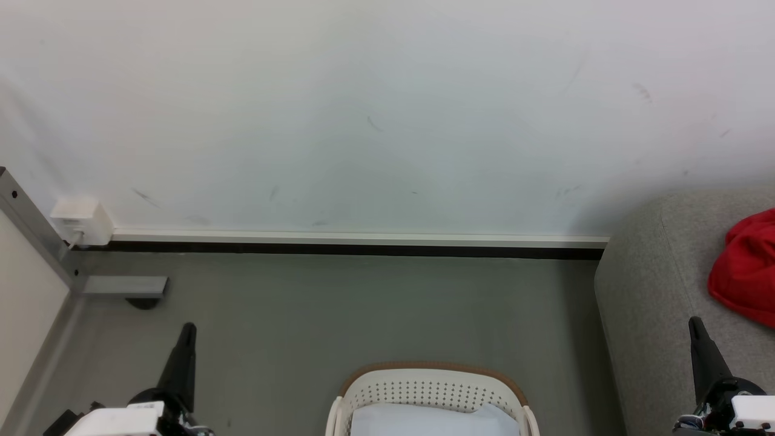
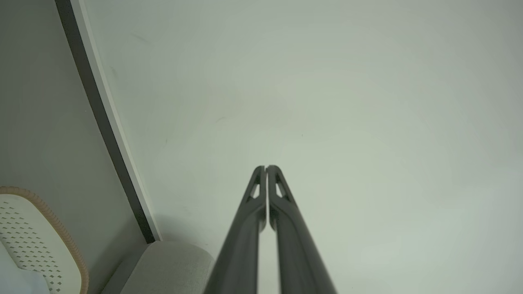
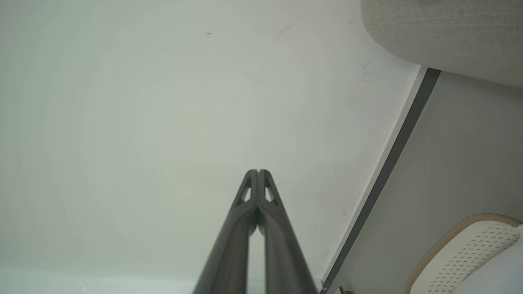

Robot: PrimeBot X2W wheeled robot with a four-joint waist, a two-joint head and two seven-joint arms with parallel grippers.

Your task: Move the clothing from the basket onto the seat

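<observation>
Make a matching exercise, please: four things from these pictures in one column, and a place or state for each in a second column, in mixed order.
Things
1. bright red fabric clothing
2. plain white cloth
3. cream-white perforated plastic basket
4. dark two-fingered left hand

Places or states
A. standing on the grey floor
B. shut, holding nothing
C. lying on the grey woven sofa
D. inside the basket

Pairs: 1-C, 2-D, 3-A, 4-B
</observation>
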